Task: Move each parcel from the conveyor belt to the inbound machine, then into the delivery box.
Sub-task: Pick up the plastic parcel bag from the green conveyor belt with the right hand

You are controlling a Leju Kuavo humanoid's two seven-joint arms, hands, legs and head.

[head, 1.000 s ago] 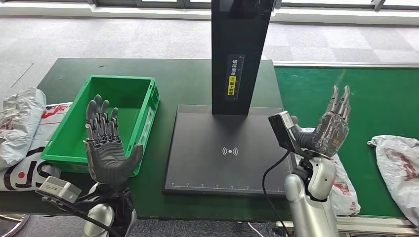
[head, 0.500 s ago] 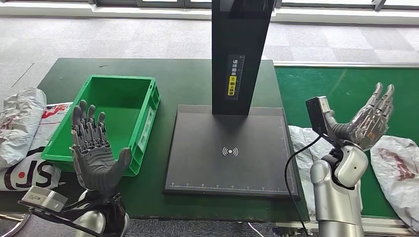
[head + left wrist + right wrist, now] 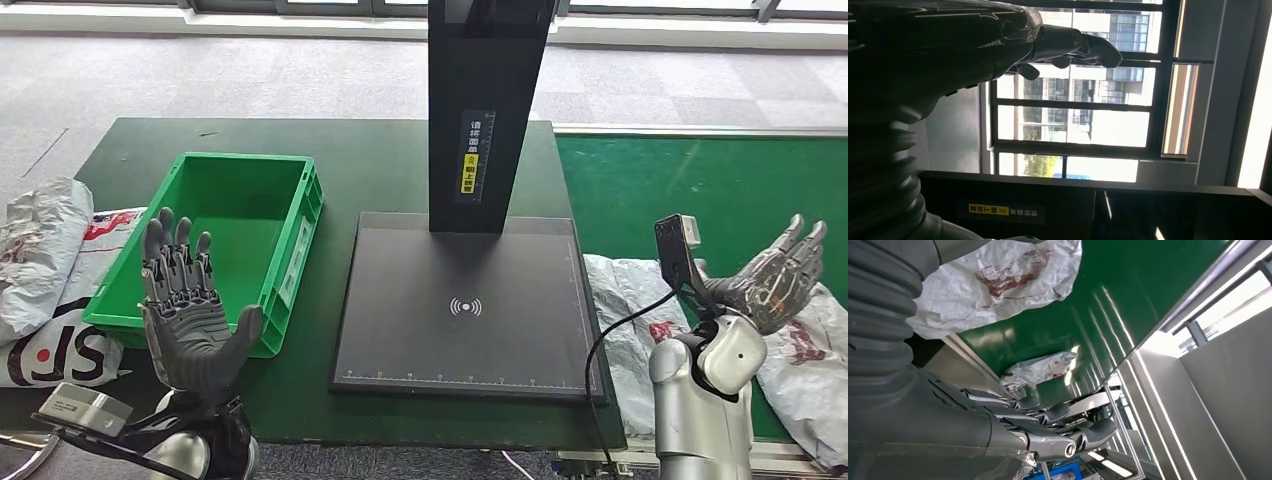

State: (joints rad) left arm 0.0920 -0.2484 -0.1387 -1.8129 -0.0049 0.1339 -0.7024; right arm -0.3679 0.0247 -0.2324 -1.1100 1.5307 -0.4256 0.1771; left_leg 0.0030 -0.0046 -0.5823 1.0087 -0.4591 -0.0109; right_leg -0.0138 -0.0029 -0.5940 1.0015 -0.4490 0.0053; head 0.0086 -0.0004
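Two white-grey parcels with red marks lie on the green conveyor belt (image 3: 700,190): one parcel (image 3: 622,305) beside the inbound machine's black plate (image 3: 460,340), the other parcel (image 3: 812,355) further right. My right hand (image 3: 782,272) hovers open above and between them, holding nothing. In the right wrist view its fingers (image 3: 1058,432) are spread, with a parcel (image 3: 998,280) on the belt behind them. My left hand (image 3: 188,310) is raised open, palm showing, in front of the empty green delivery box (image 3: 240,205). Its fingers (image 3: 1068,42) point up towards windows.
The machine's black pillar (image 3: 487,110) rises from the back of the plate. More parcels, a grey one (image 3: 40,240) and a white one with red lettering (image 3: 50,350), lie left of the box. A further parcel (image 3: 1040,370) sits along the belt.
My right hand has swung right and down, from beside the plate's corner to above the parcels on the belt. My left hand has shifted a little, left and towards my body.
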